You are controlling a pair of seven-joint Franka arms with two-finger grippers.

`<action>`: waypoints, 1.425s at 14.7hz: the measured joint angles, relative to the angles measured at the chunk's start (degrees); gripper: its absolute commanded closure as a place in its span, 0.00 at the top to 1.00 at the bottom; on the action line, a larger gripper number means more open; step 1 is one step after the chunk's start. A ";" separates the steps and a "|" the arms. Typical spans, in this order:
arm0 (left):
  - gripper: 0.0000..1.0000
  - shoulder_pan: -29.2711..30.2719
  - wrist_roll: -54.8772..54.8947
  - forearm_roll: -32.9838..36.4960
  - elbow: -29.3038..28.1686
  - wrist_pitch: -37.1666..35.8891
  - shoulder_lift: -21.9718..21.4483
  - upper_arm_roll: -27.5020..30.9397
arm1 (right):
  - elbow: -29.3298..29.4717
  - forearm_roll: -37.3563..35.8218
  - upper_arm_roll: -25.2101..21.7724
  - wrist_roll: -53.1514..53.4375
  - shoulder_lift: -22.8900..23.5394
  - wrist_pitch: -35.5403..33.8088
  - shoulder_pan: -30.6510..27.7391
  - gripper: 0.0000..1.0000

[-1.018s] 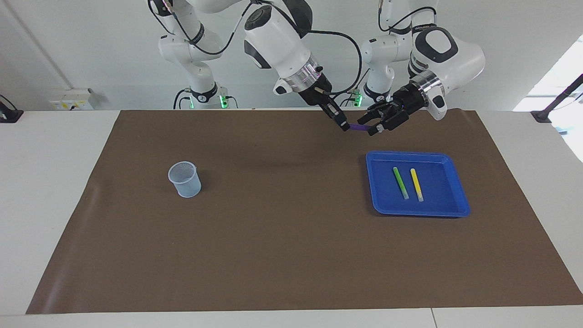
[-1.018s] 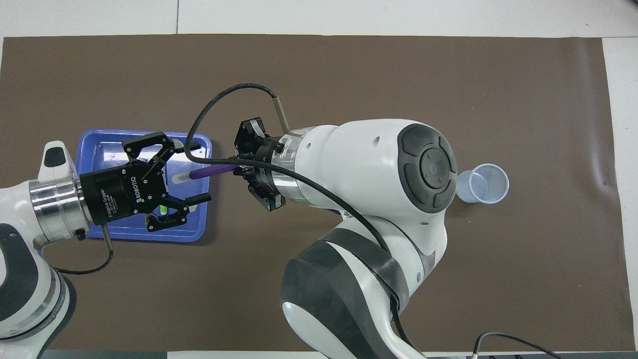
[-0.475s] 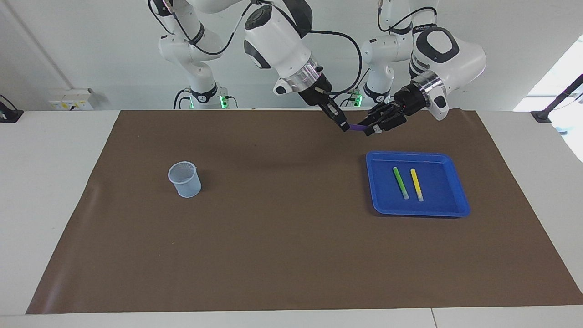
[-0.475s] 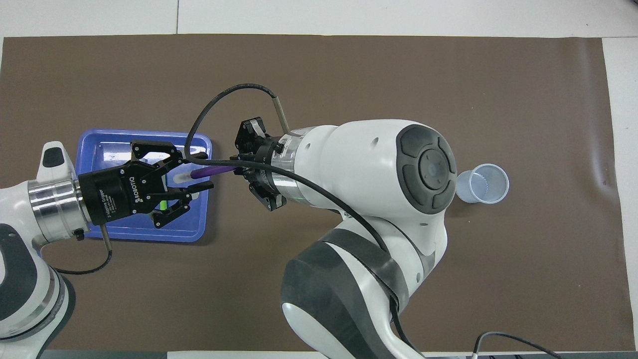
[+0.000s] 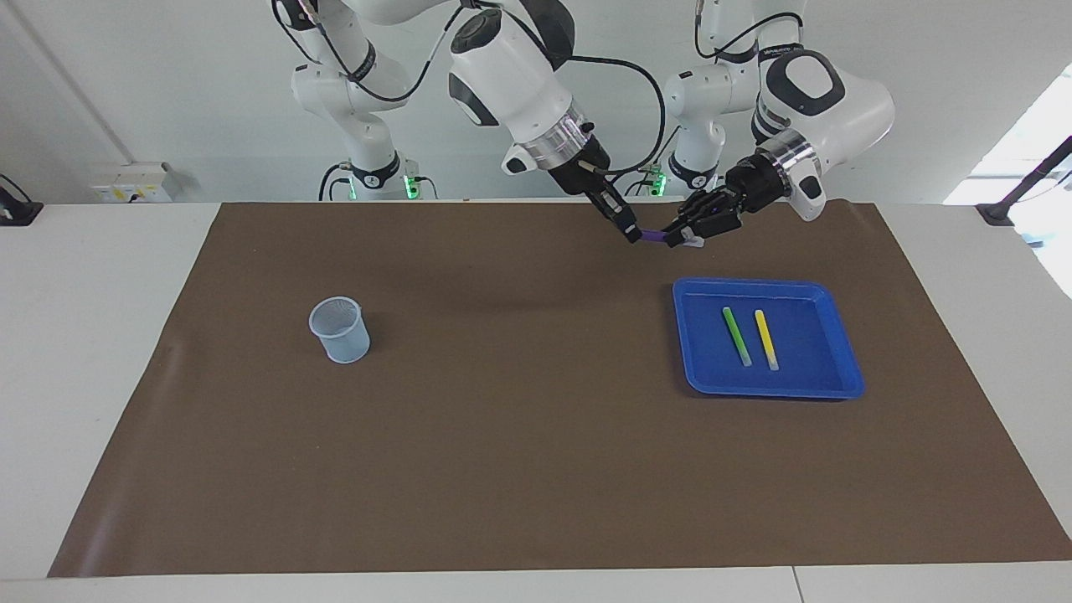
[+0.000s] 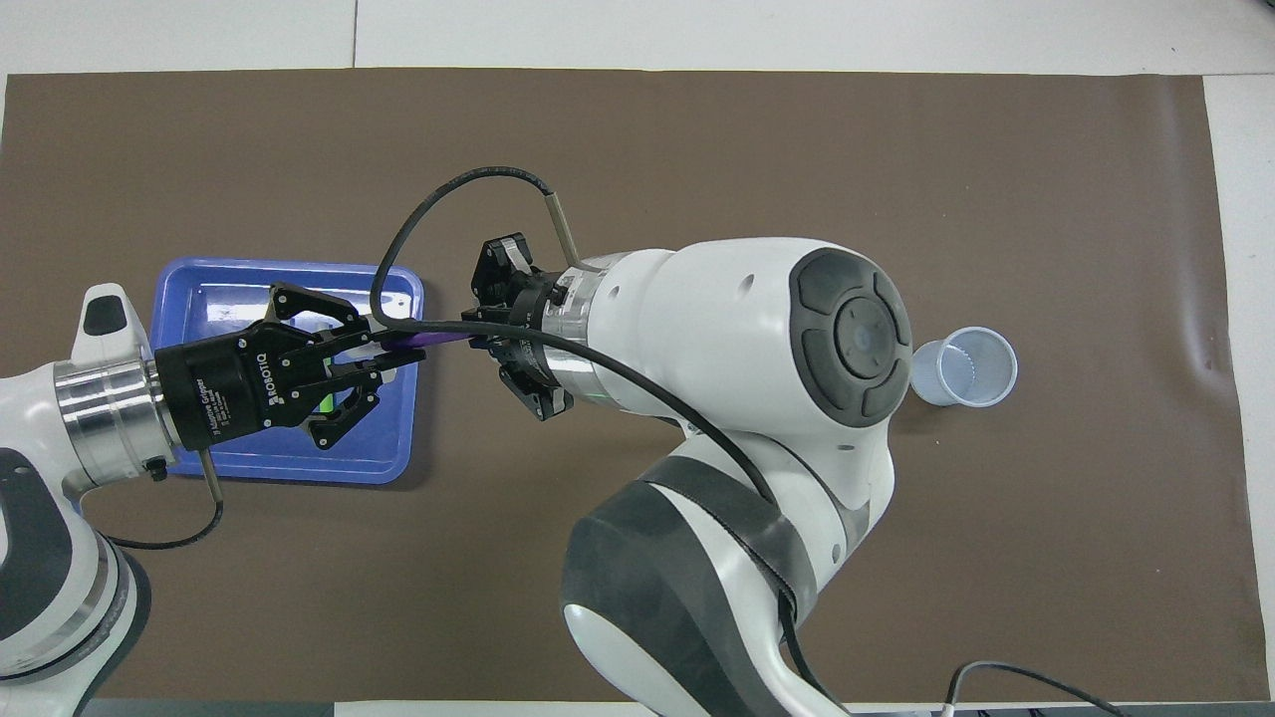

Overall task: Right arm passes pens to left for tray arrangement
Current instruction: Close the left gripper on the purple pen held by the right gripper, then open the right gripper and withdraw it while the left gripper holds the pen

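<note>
**Arms and tools: mid-air handover pose**

Right arm (image 5: 511,79): reaches in from its base, forearm angled down toward the left arm's end of the worktop; right tool (image 5: 634,235) raised, fingers clamped on one end of the purple pen (image 5: 654,239).

Left arm (image 5: 816,96): elbow high, wrist turned inward and down; left tool (image 5: 677,239) meets it tip to tip, fingers closing on the pen's other end.

We count three slim marker pens: one purple (image 5: 654,239), one green (image 5: 736,335), one yellow (image 5: 765,339). We count one shallow blue plastic tray (image 5: 838,331), one pale mesh cup (image 5: 340,329) and one brown table mat (image 5: 502,469).
</note>
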 measured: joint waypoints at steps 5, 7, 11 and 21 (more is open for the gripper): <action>0.00 0.29 -0.05 -0.02 -0.07 0.04 -0.02 0.04 | 0.76 -1.29 -0.30 -0.06 0.10 -3.19 -0.08 0.95; 0.00 0.88 -0.03 -0.01 -0.09 0.04 -0.02 0.10 | 2.10 -4.20 -1.61 -0.69 0.09 -6.05 -0.17 1.00; 0.00 2.24 0.09 5.49 0.00 -0.01 0.56 0.15 | 3.25 -6.81 -7.87 -12.96 -0.93 -11.62 -0.33 1.00; 0.00 7.43 6.15 46.57 23.60 -17.58 23.56 0.78 | -7.32 -8.59 -28.30 -68.97 -9.64 -19.36 -0.67 1.00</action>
